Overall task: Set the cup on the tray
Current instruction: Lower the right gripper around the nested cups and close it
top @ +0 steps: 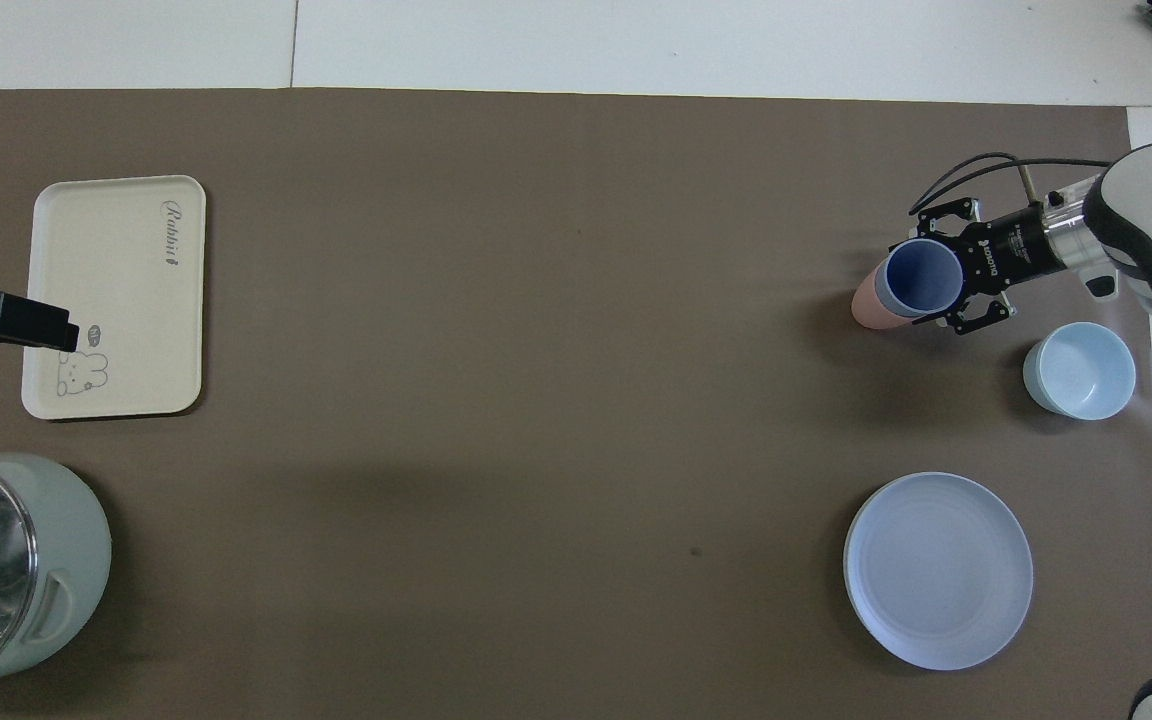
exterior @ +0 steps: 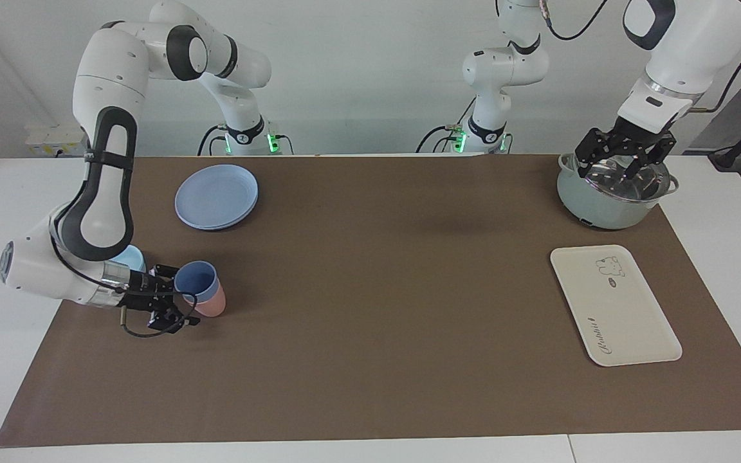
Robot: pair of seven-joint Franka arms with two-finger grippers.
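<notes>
Periwinkle cup hiding pink cup

Matt plastic cup, shiny-lidded pot

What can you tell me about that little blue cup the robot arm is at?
The blue cup is a small periwinkle tumbler, tapered, handleless, plastic by its look, and empty inside. It sits nested in a salmon-pink cup of the same shape, its rim and upper wall above the pink one. The pair stands at the right arm's end of the table, beside a light-blue bowl. The right gripper is at the cup, fingers on either side of it.
</notes>
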